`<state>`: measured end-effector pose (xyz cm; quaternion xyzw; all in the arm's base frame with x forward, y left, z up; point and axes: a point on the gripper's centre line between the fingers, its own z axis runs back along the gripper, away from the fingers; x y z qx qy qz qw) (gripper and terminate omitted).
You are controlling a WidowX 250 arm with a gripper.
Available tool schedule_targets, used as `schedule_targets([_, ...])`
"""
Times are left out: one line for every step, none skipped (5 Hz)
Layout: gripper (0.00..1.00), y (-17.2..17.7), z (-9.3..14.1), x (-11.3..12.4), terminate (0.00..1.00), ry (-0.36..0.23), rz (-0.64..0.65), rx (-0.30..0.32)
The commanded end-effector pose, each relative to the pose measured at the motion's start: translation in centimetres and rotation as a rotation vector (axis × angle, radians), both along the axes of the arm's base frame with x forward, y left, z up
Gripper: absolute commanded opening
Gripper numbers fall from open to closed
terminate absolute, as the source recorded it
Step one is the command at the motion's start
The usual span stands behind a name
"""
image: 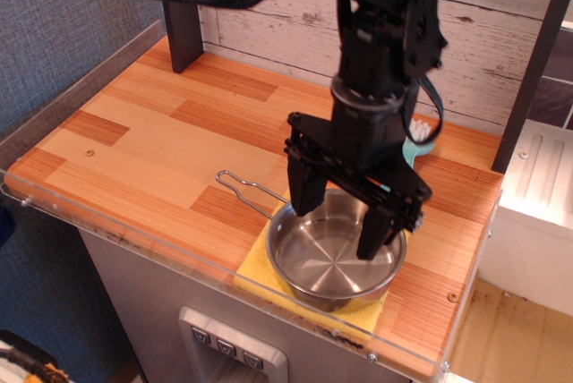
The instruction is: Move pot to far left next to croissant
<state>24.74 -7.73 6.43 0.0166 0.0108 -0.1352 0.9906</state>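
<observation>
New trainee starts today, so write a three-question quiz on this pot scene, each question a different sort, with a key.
1. True or false: the black two-fingered tool is shut on the round shiny steel pot's thin wire loop handle.
2. Multiple choice: what lies under the pot? A) flat yellow cloth B) a white plate C) a blue tray
3. Fill in: the tool's fingers hang spread wide over the pot's ____.

Key: 1 false, the tool is open and clear of the handle, which points left. 2 A. 3 bowl.
</observation>
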Motion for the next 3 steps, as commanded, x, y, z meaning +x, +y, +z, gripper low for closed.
schedule_targets([1.0,-1.4,0.1,0.0,0.0,-0.07,-0.035,-0.006])
schedule_targets([1.0,-2.2,-0.5,0.2,0.0,-0.074,-0.035,-0.013])
schedule_targets([1.0,-3.4,-1.1,0.1,0.0,-0.078,-0.045,-0.026])
